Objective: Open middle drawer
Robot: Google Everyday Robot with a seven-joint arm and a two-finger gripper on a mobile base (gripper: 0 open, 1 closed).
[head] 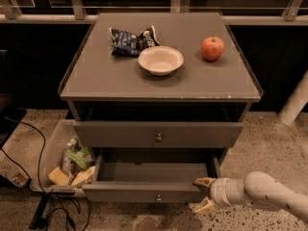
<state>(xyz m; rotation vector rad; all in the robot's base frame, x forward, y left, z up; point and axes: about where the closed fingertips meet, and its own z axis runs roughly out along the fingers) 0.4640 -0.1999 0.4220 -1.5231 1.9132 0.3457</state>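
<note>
The middle drawer (144, 192) is the grey-brown one pulled out at the bottom of the cabinet. Its low front panel has a small brass knob (157, 197), and its flat tray (154, 171) shows bare. My gripper (205, 195) is at the right end of that front panel. It is open, with one tan fingertip (204, 181) above the panel's corner and the other below it. My white arm (262, 191) comes in from the lower right. The wider drawer above (159, 134) is close to shut.
On the cabinet top (96, 76) lie a blue chip bag (130, 41), a white bowl (160, 60) and a red apple (212, 48). A clear bin of snacks (67, 162) stands on the floor at the left, with cables (33, 143) beside it. A white post (296, 102) is at the right.
</note>
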